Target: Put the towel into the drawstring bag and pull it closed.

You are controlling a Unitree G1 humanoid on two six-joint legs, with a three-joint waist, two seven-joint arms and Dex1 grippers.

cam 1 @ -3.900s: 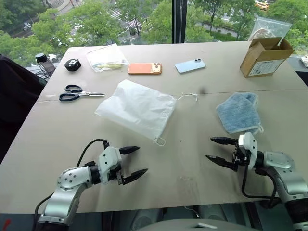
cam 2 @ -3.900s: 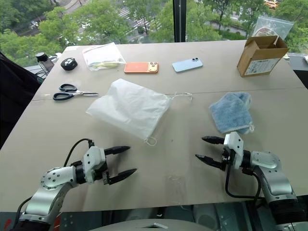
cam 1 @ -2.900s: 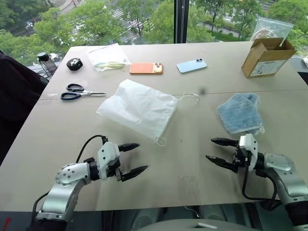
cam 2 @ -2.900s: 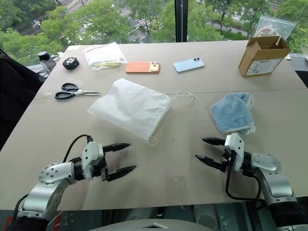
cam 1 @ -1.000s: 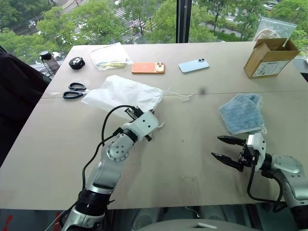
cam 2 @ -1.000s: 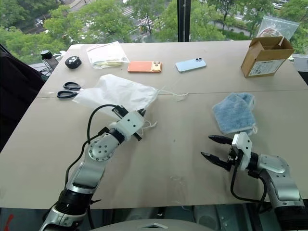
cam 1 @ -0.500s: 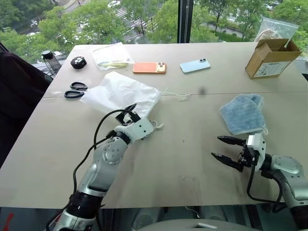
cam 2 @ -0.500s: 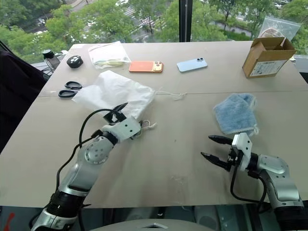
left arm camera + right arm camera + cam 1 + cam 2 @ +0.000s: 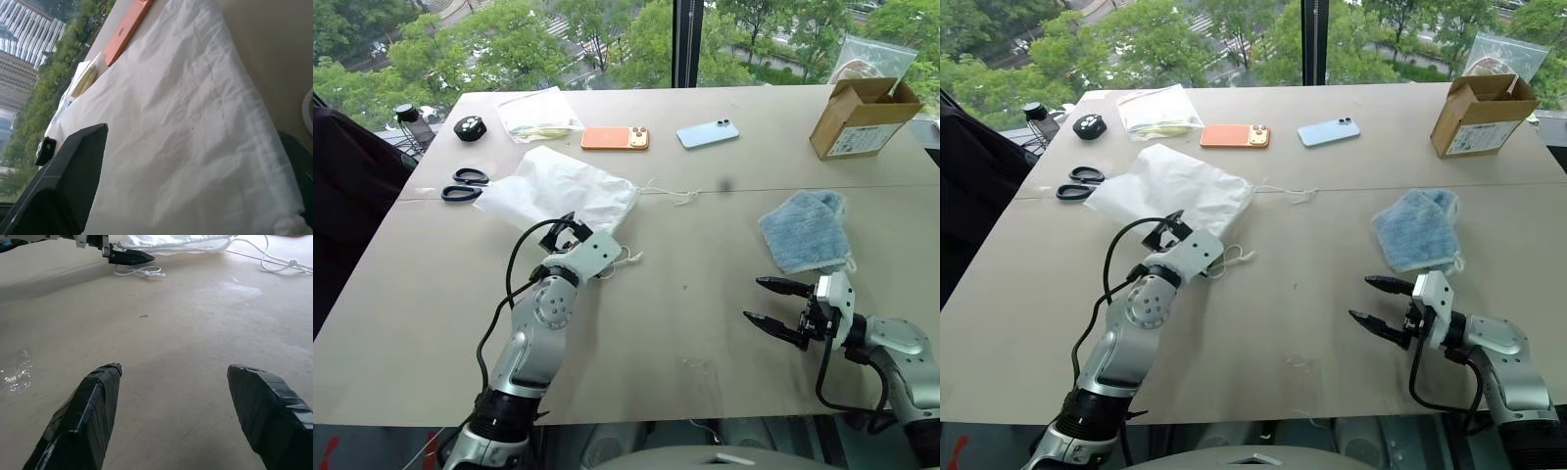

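Now left gripper spread wide at drawstring bag mouth edge, no grip on fabric; bag dragged leftward, lies flat, nothing inside. Bag mouth needs grasp before loading. Towel rests on table, well apart. Right gripper splayed, idle, near towel.

White drawstring bag, light blue towel.
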